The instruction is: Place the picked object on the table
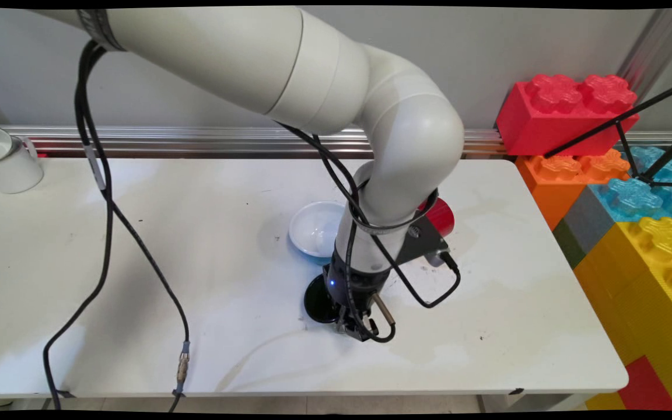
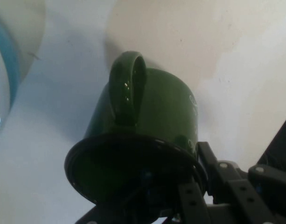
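While the arm bends down over the middle of the white table point(image 1: 137, 245), the gripper point(image 1: 352, 326) is low at a dark green mug point(image 2: 152, 121) near the table's front. In the hand view this mug fills the picture: its handle point(image 2: 128, 88) faces the camera, its dark opening lies just above the gripper's black linkage, and nothing can be made out inside it. The rim appears to lie right at the linkage, and the gripper is shut, but the fingertips are hidden, so I cannot tell whether they are clamped on the rim. In the main view only a dark round part of the mug shows to the left of the gripper.

Just behind the mug stands a bowl point(image 1: 315, 228), white inside and blue outside, with nothing visible in it. A red cup point(image 1: 442, 214) is partly hidden behind the wrist; its inside cannot be seen. A white mug point(image 1: 6, 160) stands at the table's far left corner, well apart from the others. Large toy bricks point(image 1: 569, 111) in red, orange, blue and yellow are stacked beside the table's right end.
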